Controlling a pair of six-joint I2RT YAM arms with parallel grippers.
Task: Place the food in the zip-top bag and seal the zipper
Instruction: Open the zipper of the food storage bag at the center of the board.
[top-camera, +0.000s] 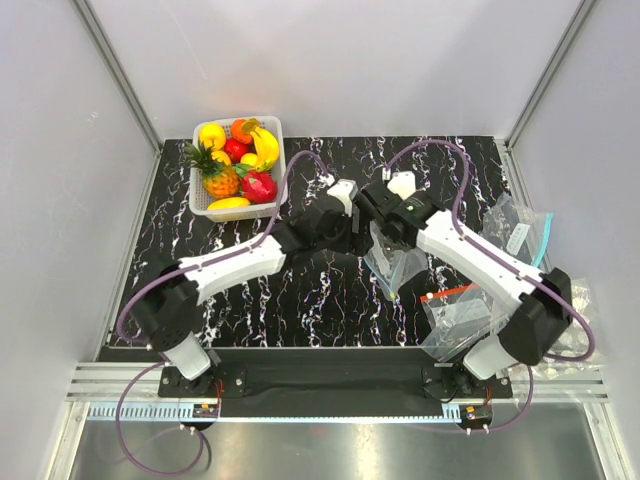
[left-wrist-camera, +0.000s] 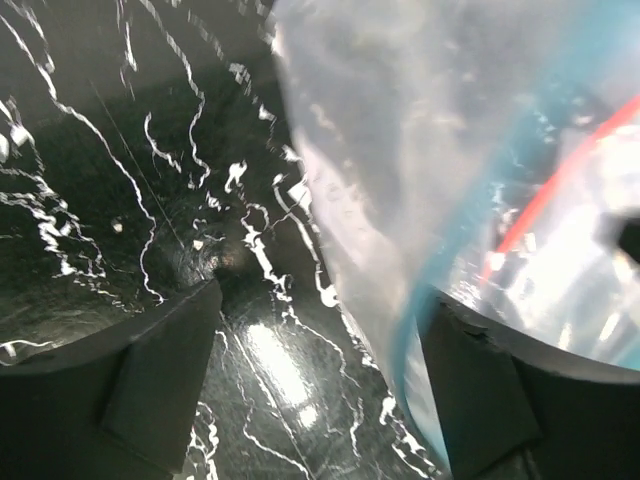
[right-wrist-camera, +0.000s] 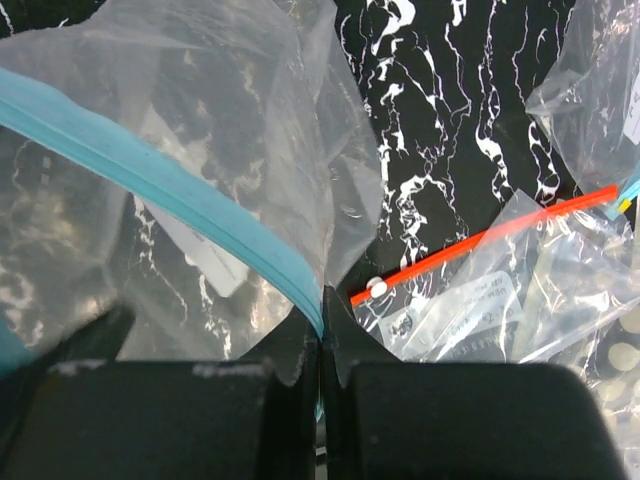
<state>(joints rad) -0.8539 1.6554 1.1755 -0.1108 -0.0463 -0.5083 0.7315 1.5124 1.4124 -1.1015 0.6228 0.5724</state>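
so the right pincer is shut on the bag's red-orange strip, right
Not quite: the right pincer is shut on the teal-blue zipper, as the right wrist view shows; the red-orange strip lies apart, on another bag.

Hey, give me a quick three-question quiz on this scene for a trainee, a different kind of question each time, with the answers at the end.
1. True or false: the pineapple already lies inside the blue-strip bag.
2. Which arm is pinching that bag's blue strip? A) the left arm B) the right arm C) both
3. Fill in: the spare bag by the right arm's base has a ___ strip.

Key
1. False: it sits in the white basket.
2. B: the right fingers are shut on it, and the left fingers stand apart.
3. Red: the red strip shows in the right wrist view.
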